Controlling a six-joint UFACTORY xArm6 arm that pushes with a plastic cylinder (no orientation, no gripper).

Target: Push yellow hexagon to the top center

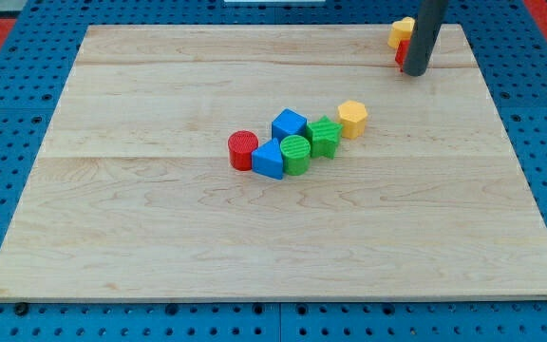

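The yellow hexagon [352, 119] lies just right of the board's middle, at the right end of a cluster of blocks. My tip [415, 73] is at the view's top right, well up and to the right of the hexagon and apart from it. The rod stands in front of a yellow block [401, 31] and a red block [400, 54], partly hiding both; their shapes cannot be made out.
Left of the hexagon lie a green block [325, 136], a blue cube [289, 124], a green cylinder [295, 153], a blue block [269, 161] and a red cylinder [242, 150], packed together. The wooden board [160, 237] rests on a blue pegboard.
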